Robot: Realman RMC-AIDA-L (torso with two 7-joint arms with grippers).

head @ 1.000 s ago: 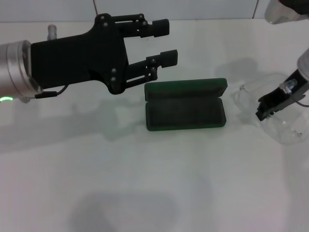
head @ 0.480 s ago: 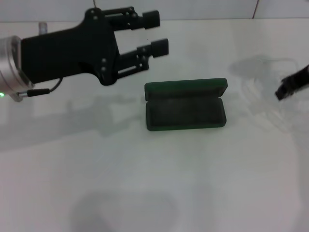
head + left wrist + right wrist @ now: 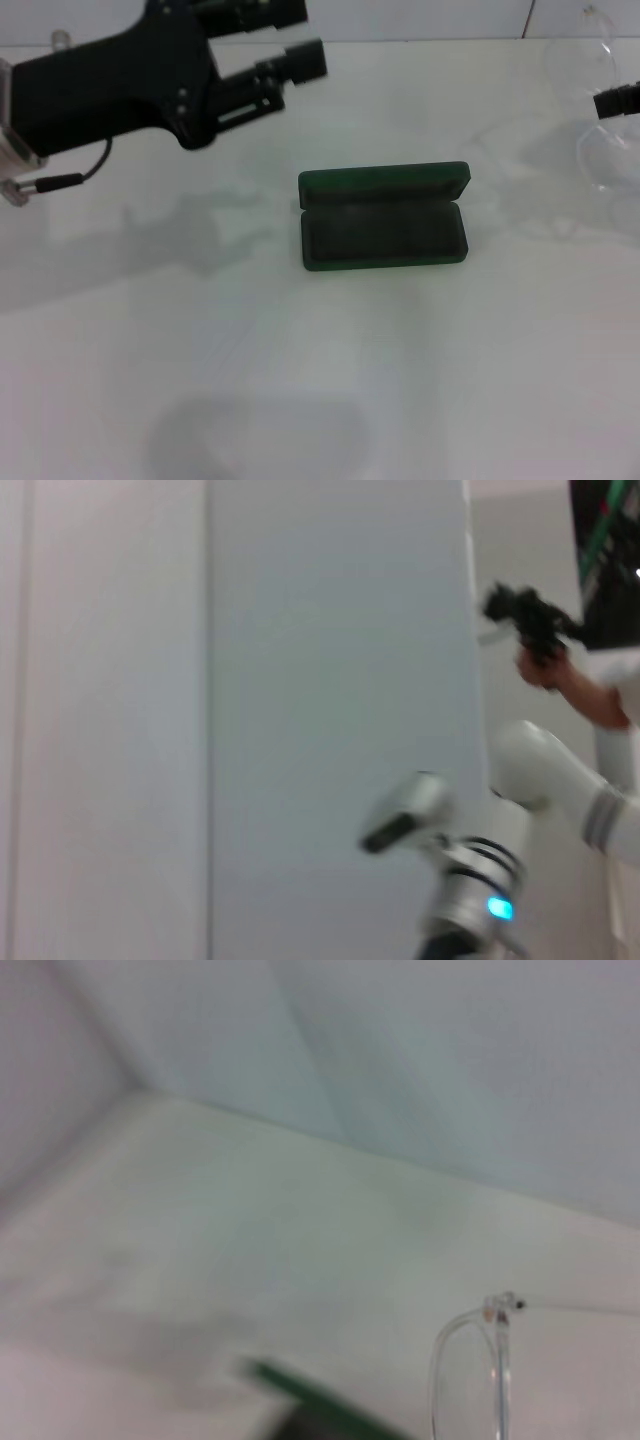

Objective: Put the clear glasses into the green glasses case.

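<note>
Right claw [image 3: 618, 100] at right edge grips glasses [image 3: 600, 150], raised off worktop [image 3: 300, 380] for carrying over case [image 3: 384, 217], lid open at centre. Left claw [image 3: 297, 38] open, idle, upper left.

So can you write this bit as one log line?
right gripper: lifting clear glasses | green glasses case: open, empty | left gripper: open, raised

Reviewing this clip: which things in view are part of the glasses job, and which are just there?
Part of the job:
- clear glasses, held up at the right edge by the right gripper
- green glasses case, open on the table

Just there:
- left gripper, open, raised far left of the case
- white table
</note>
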